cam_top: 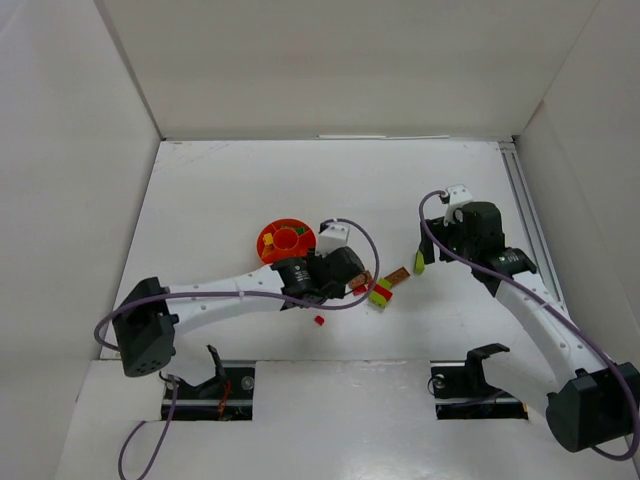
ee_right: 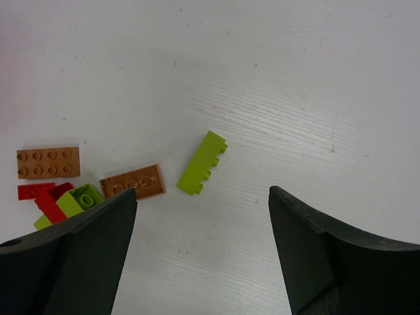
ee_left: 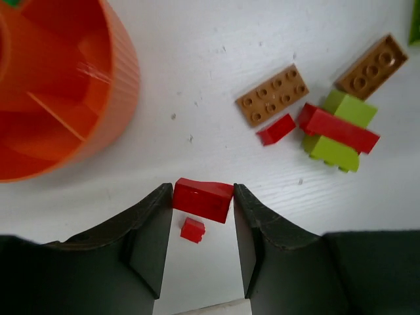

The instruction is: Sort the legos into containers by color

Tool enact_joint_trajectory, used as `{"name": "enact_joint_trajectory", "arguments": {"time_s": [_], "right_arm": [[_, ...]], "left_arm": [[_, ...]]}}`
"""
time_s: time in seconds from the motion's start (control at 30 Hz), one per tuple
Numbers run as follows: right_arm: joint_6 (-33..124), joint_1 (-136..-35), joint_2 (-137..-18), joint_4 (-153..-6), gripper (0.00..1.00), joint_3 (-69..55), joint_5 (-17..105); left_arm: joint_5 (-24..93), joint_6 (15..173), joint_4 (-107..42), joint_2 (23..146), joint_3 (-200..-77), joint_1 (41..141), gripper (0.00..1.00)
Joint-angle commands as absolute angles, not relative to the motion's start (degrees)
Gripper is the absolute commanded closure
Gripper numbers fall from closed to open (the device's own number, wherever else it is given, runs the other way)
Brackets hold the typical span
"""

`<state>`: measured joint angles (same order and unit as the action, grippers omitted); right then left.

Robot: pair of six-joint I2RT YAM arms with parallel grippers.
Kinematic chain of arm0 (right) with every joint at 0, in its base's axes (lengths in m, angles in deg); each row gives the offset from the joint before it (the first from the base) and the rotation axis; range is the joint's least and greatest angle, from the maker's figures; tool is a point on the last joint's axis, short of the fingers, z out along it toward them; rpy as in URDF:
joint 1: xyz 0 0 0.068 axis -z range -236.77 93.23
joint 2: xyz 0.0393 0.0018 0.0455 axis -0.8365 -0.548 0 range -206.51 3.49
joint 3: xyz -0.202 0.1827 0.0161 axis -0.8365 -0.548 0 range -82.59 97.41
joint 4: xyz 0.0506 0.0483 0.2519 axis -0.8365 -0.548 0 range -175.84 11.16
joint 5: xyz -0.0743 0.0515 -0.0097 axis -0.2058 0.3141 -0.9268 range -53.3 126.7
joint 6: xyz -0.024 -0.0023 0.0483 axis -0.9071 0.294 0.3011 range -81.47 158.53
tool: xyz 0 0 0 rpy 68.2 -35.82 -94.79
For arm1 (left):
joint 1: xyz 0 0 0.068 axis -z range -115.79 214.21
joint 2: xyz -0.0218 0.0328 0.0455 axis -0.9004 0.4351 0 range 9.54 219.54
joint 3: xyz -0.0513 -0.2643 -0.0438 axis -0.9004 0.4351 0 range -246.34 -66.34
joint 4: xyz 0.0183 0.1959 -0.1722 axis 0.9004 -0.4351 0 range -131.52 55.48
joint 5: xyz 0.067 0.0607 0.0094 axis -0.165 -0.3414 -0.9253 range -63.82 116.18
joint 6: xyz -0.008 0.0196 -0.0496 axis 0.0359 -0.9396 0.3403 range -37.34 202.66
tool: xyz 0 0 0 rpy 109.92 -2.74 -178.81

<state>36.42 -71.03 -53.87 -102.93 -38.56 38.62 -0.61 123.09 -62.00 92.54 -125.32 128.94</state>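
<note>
left hand (ee_left: pixel 203 191) grips red brick (ee_left: pixel 201 201), right hand (ee_right: pixel 202 192) spread.

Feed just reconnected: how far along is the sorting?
Little done: the bowl holds a few small pieces. In hand: the left hand grips a red brick; the right hand hangs open by a lime brick. Left: brown plates and a red-and-lime cluster on the table.

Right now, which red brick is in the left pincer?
The larger red block, gripped by the left pincer; the tiny red brick lies loose beneath it.
</note>
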Motion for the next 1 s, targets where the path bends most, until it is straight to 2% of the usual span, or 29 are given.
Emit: {"name": "enact_joint_trajectory", "arguments": {"time_s": [0.0, 0.2, 0.43, 0.63, 0.7, 0.97], "right_arm": [[36.4, -70.7, -52.8, -102.7, 0.14, -37.2, 38.6], [35.9, -70.2, -52.2, -103.2, 0.14, -37.2, 38.6], [35.9, -70.2, -53.3, -103.2, 0.14, -36.2, 38.6], [35.4, -69.7, -53.3, -103.7, 0.14, -36.2, 38.6], [35.4, -69.7, -53.3, -103.7, 0.14, -36.2, 38.6], [35.4, -69.7, -53.8, -104.8, 0.14, -35.7, 38.6]], "left_arm": [[-6.8, 123.9, -67.6, 88.9, -128.0, 127.1, 0.63], [-8.7, 127.2, -70.4, 84.0, -126.5, 118.8, 0.63], [-7.2, 123.3, -62.4, 80.5, -122.7, 111.1, 0.61], [-6.7, 122.2, -62.4, 81.6, -121.5, 110.5, 0.61], [-6.7, 122.2, -62.4, 81.6, -120.8, 110.5, 0.55], [-7.2, 122.8, -61.2, 83.4, -119.0, 110.0, 0.52]]}}
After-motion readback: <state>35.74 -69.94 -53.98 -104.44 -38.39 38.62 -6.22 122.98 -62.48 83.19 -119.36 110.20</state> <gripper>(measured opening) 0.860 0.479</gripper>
